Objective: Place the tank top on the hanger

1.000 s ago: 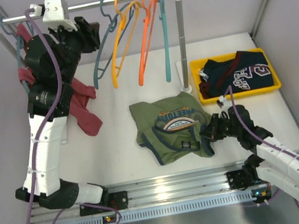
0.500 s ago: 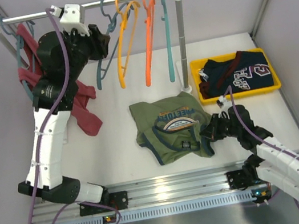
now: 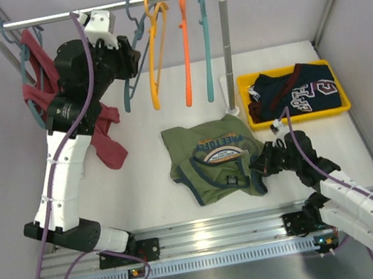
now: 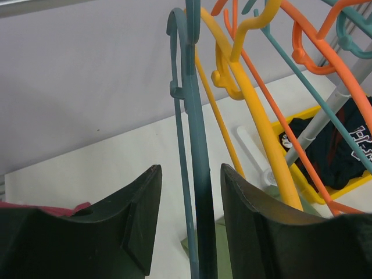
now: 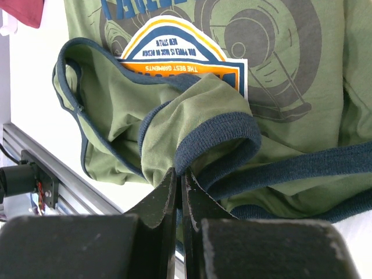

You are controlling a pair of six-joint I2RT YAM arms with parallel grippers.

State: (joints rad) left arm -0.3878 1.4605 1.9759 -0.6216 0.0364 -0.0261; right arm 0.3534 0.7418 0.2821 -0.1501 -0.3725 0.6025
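— What is hard to make out on the left?
— The left gripper (image 4: pixel 189 174) has its jaws apart. The slate-blue hanger (image 4: pixel 197 128) runs between them with a gap on either side, and the frame cuts off its lower end. The yellow hanger (image 4: pixel 260 119) is just beside it.
— Where is the tank top (image 3: pixel 211 157)?
— Crumpled on the white table (image 3: pixel 140 162), its neck end near the front edge. Tabletop shows between it and the red tank top (image 3: pixel 103 136). The right gripper (image 5: pixel 179 173) is closed, pinching a trimmed fold.
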